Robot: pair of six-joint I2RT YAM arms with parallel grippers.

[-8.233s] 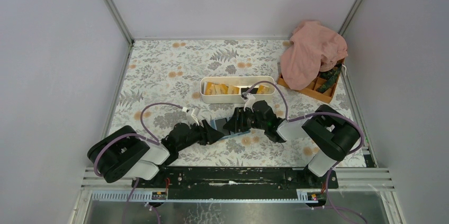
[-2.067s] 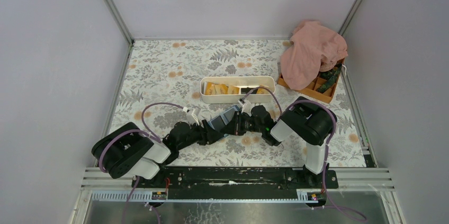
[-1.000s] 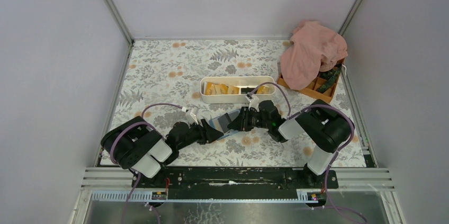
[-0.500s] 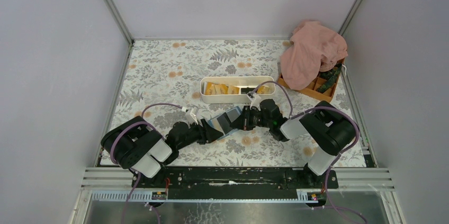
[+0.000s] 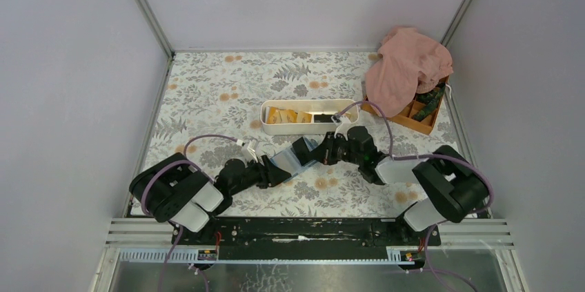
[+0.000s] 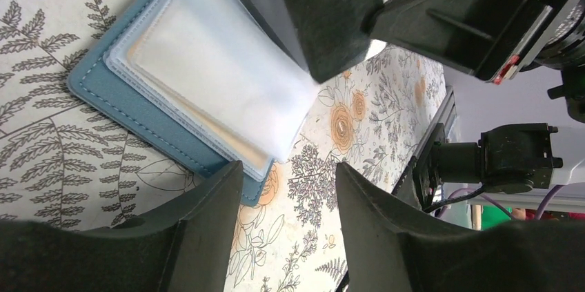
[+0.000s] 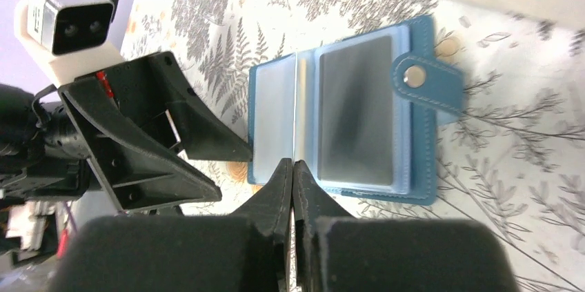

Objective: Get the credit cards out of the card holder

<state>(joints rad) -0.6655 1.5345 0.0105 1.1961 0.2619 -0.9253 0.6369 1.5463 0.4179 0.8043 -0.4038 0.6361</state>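
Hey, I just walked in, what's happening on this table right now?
Two robot arms are working on an open blue card holder on the table. The right pincer is shut on one of its clear sleeves, while the left pincer sits open at the holder's edge. Orange and black cards already lie in the white tray behind.

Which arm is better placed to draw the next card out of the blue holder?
Right. The right gripper is shut on a clear sleeve in the middle of the open card holder, right at the pockets. The left gripper stands open at the holder's edge, likelier to steady it.
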